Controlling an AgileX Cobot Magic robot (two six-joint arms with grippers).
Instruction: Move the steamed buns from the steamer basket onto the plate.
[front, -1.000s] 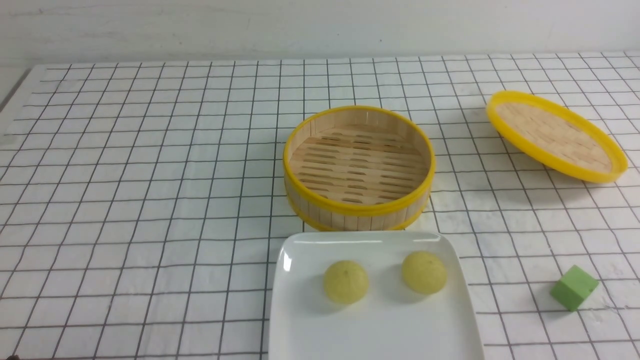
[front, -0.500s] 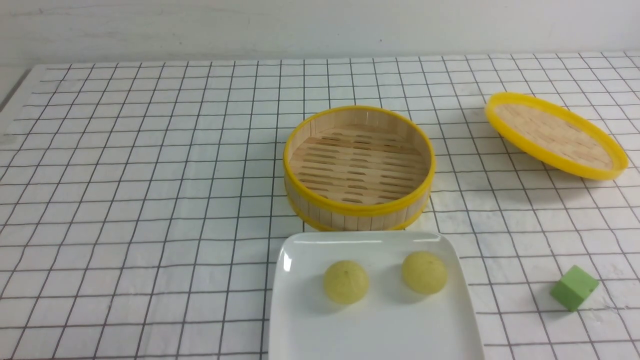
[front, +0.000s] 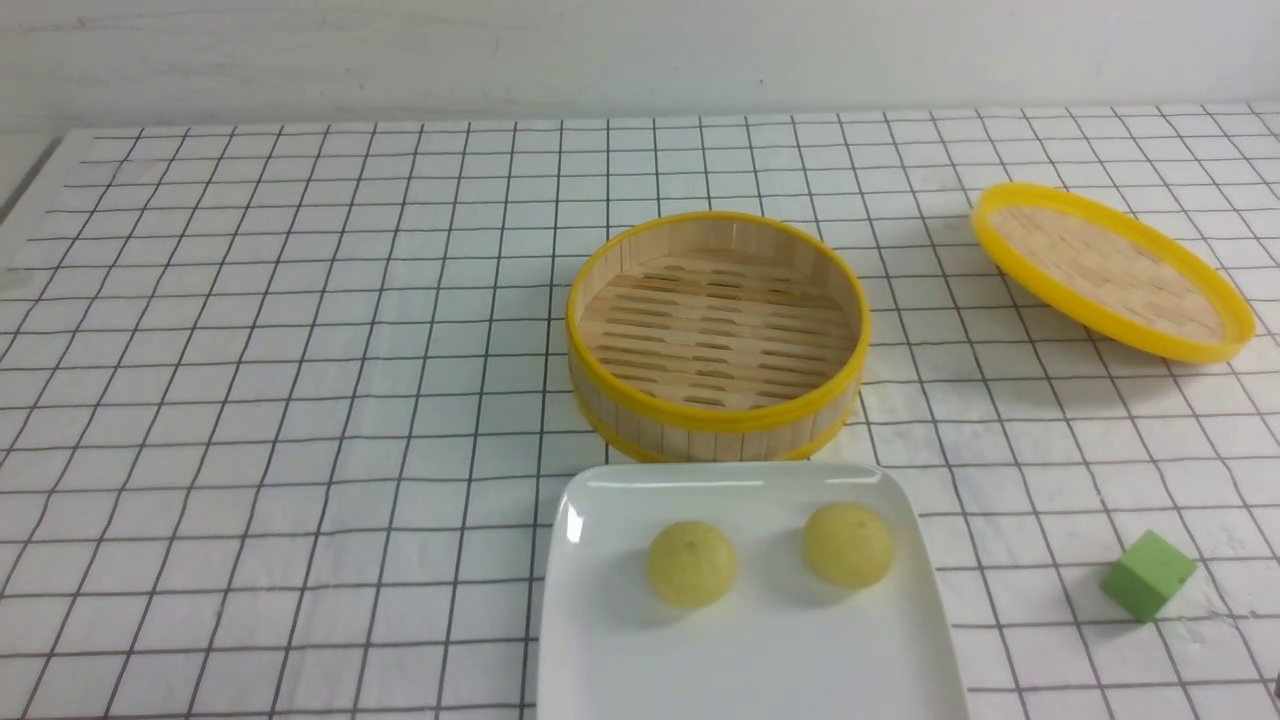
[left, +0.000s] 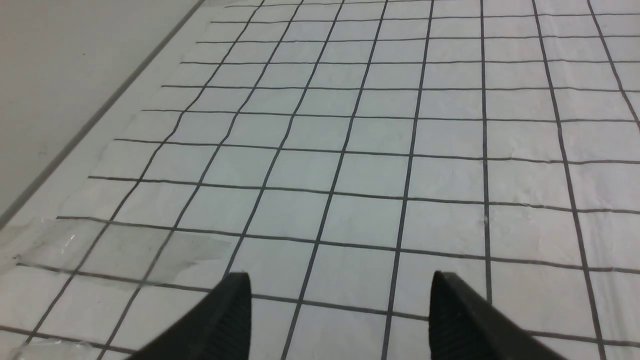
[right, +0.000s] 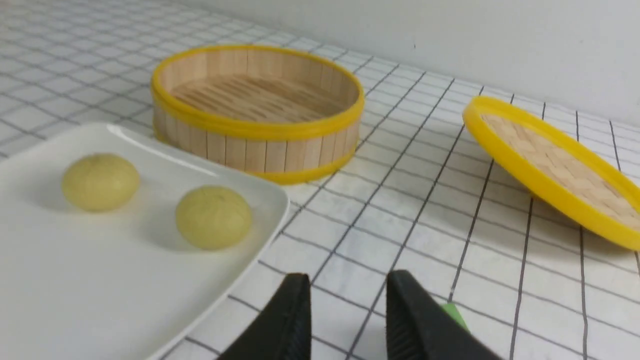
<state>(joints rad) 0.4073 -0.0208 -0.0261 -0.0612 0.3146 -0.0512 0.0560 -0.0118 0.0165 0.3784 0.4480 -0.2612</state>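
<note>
My left claw (left: 340, 280) hangs over bare gridded tabletop (front: 300, 300), well to the left of the steamer basket (front: 716, 420). Its jaws are spread wide with nothing between them, and the left wrist view shows only cloth, a strip of clear tape and the tabletop's edge.

The steamer basket stands upright in the middle of the tabletop, and I can see its slatted floor with nothing lying on it. Just in front of the basket, on my side, sits the plate (front: 750, 660). Its far edge comes very close to the basket wall, but I cannot tell whether they touch. Both buns are on the plate. The left steamed bun (front: 691, 563) sits in front of the basket's middle. The right steamed bun (front: 848, 544) sits in front of the basket's right rim, apart from its neighbour and near the plate's right edge.

Right of the basket and a little farther back, the lid (front: 1110, 272) lies tilted, woven side up. Right of the basket and nearer to me is a green cube (front: 1148, 575).

My right claw (right: 348, 277) is low in front of the basket and to its right. Its jaws are a narrow gap apart and hold nothing, and the cube is partly hidden behind one finger.
</note>
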